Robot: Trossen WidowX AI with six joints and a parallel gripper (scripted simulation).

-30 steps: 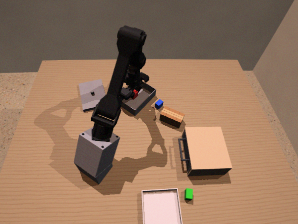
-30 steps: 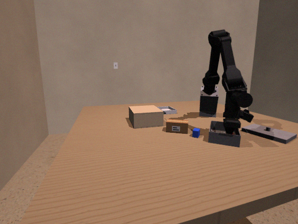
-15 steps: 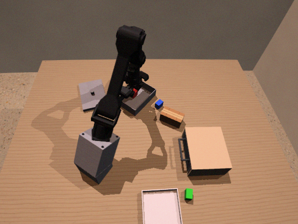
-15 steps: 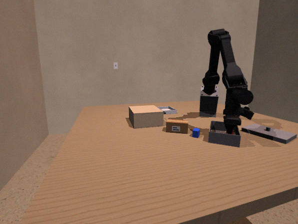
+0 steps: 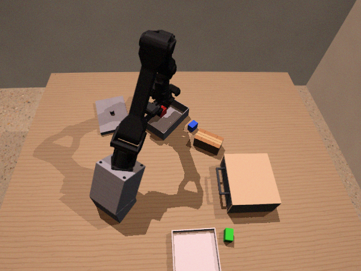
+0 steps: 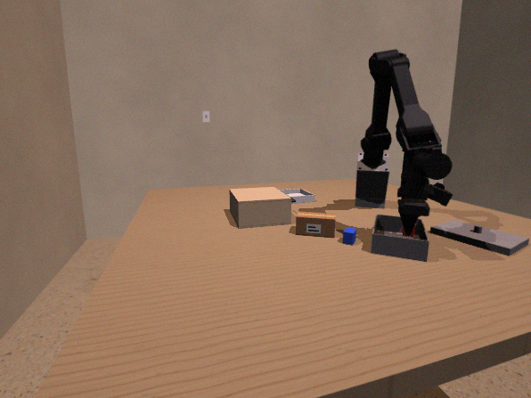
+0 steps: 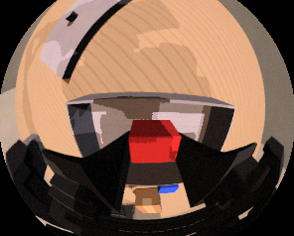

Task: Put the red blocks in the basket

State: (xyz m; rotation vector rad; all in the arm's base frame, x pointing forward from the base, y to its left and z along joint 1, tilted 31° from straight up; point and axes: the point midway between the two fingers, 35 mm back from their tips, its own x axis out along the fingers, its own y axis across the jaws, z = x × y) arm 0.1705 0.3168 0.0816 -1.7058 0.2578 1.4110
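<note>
Wrist view is showing the end effector squeezing a red block between its two dark fingers, so it's closed on that block and gripping it, not fully shut. The block is sitting inside the open grey box, whose walls are framing it on both sides.

From the top camera, the arm is reaching down into that box, and the red block is showing at the box's left end, right at the fingertips. The box lid, a flat grey slab with a little knob, is lying on the desk just to the left of the box. A blue block is sitting on the desk just right of the box, and the wooden box-looking block is standing near it. Further toward the camera the tan drawer unit is sitting with its dark handle facing left, looking closed. A white tray is lying at the near edge with a green block just beside it.

Exterior view is backing this up: end effector dipping into the box, lid lying off to the side.
</note>
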